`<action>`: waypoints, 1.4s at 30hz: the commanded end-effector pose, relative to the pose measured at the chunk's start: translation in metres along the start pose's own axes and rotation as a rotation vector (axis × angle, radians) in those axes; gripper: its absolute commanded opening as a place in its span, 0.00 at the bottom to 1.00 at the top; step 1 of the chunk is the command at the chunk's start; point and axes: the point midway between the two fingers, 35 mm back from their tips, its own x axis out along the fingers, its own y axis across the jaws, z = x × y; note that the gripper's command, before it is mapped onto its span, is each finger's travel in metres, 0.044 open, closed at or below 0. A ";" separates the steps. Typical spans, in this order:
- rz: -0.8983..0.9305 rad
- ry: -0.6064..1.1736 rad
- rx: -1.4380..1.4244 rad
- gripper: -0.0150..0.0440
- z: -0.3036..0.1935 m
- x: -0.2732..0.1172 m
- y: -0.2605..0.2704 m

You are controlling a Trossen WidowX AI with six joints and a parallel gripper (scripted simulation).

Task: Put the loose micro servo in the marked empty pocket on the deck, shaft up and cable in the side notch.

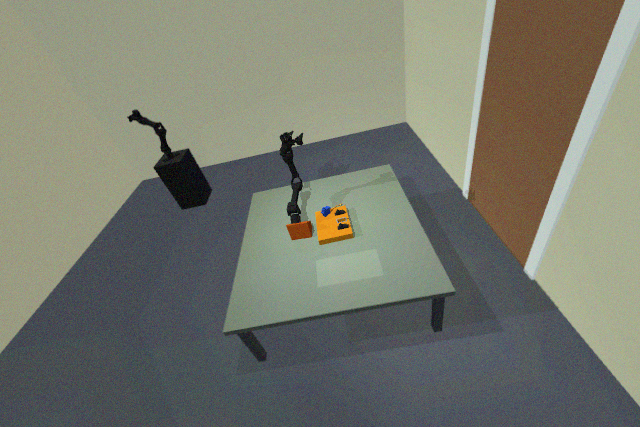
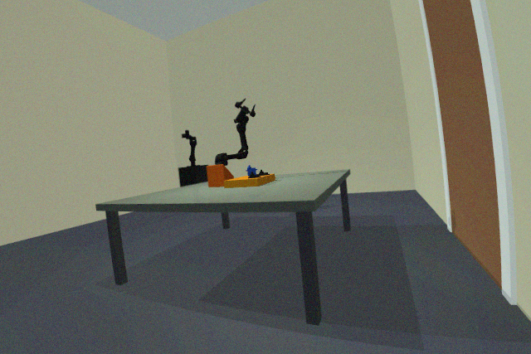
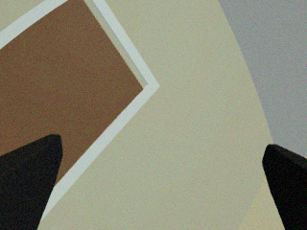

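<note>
My gripper [image 1: 297,133] [image 2: 250,102] [image 3: 167,151] is open and empty, raised high above the table and well away from the deck. The orange deck [image 1: 327,230] [image 2: 240,183] lies on the table. A small blue thing, apparently the micro servo [image 1: 325,211] [image 2: 250,170], is at the deck's far left corner; its seating and shaft direction are too small to tell. A thin orange-brown line beside it may be its cable. A pale mark [image 1: 342,219] between two black parts on the deck may be the pocket. The wrist view shows neither deck nor servo.
An orange block [image 1: 299,230] [image 2: 216,176] stands by the arm's base, left of the deck. Black parts [image 1: 343,226] stick up from the deck. The table [image 1: 279,282] [image 2: 192,197] bears these. Another black arm stands on a black pedestal [image 1: 183,179] [image 2: 192,175] beyond the table.
</note>
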 end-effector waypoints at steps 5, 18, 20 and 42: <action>0.027 0.093 0.072 1.00 -0.038 0.016 -0.024; 0.087 0.238 0.143 1.00 -0.096 0.037 -0.039; 0.102 0.269 0.154 1.00 -0.109 0.040 -0.039; 0.376 0.686 0.193 1.00 -0.265 0.053 0.002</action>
